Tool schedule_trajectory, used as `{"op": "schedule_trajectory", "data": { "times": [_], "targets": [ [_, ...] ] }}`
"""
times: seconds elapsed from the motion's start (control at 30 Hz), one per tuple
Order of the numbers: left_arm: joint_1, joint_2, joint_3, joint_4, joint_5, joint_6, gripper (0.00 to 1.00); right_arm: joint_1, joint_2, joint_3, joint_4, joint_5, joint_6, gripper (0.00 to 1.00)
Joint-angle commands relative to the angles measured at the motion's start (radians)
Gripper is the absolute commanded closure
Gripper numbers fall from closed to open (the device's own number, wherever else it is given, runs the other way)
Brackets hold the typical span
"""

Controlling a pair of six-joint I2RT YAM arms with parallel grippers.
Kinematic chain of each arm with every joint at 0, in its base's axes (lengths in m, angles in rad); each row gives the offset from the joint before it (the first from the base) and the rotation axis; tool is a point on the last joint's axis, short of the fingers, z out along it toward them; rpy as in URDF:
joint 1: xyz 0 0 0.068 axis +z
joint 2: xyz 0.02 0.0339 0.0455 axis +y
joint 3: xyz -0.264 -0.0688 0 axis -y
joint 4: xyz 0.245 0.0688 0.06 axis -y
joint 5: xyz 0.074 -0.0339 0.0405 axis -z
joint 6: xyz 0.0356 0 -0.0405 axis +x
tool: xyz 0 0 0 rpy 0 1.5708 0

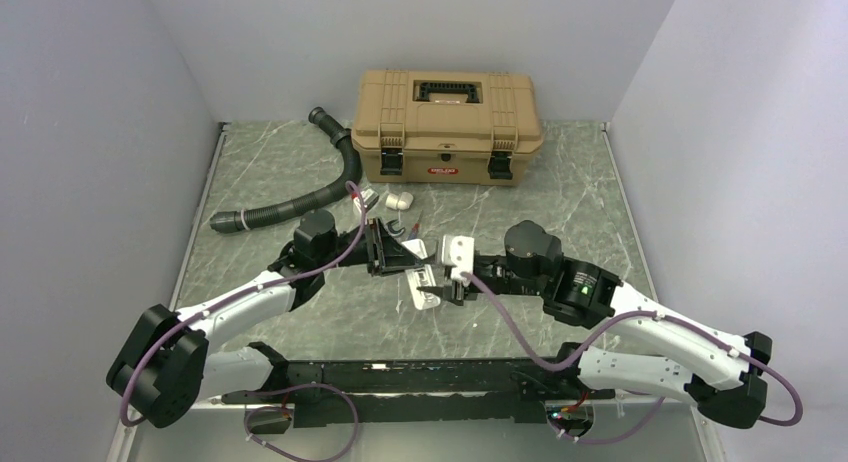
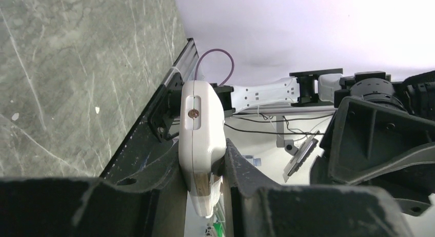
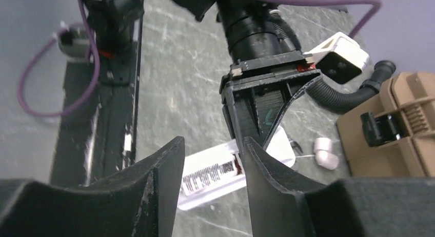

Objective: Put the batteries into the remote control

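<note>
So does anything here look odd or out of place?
Nothing broken or spilled. The remote is pinched, tilted, in the left gripper rather than lying flat, and a black ribbed hose lies curled beside the toolbox, which seems unrelated.

We list: toolbox (image 1: 447, 127) at table's (image 1: 570, 192) far edge | hose (image 1: 300, 197) left of it | stubby cylinder (image 1: 400, 199) just before toolbox | remote control (image 1: 424, 290) mid-table, between left gripper (image 2: 202, 165) and right gripper (image 3: 213, 144).
</note>
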Motion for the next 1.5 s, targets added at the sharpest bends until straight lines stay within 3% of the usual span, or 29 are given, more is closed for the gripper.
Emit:
{"op": "schedule_trajectory", "data": {
  "times": [0.0,0.13,0.27,0.33,0.57,0.83,1.47],
  "targets": [
    [-0.004,-0.022,0.0,0.085,-0.074,0.004,1.0,-0.002,-0.013,-0.013,0.208,0.144,0.395,0.54],
    [-0.004,-0.031,0.007,0.08,-0.123,0.01,1.0,-0.002,0.014,0.038,0.158,0.396,0.71,0.55],
    [-0.004,-0.026,0.016,0.075,-0.152,0.008,1.0,-0.003,0.108,0.181,-0.097,0.617,0.877,0.56],
    [-0.004,-0.025,0.024,0.065,-0.162,0.01,1.0,-0.002,0.153,0.235,-0.219,0.644,0.91,0.54],
    [-0.003,-0.055,0.08,-0.068,-0.208,0.073,1.0,-0.002,0.19,0.249,-0.294,0.563,0.99,0.47],
    [-0.003,-0.077,0.131,-0.207,-0.25,0.131,1.0,-0.003,0.22,0.22,-0.319,0.476,1.008,0.46],
    [-0.003,-0.079,0.114,-0.194,-0.248,0.11,1.0,-0.002,0.269,0.192,-0.343,0.459,0.985,0.47]
  ]
}}
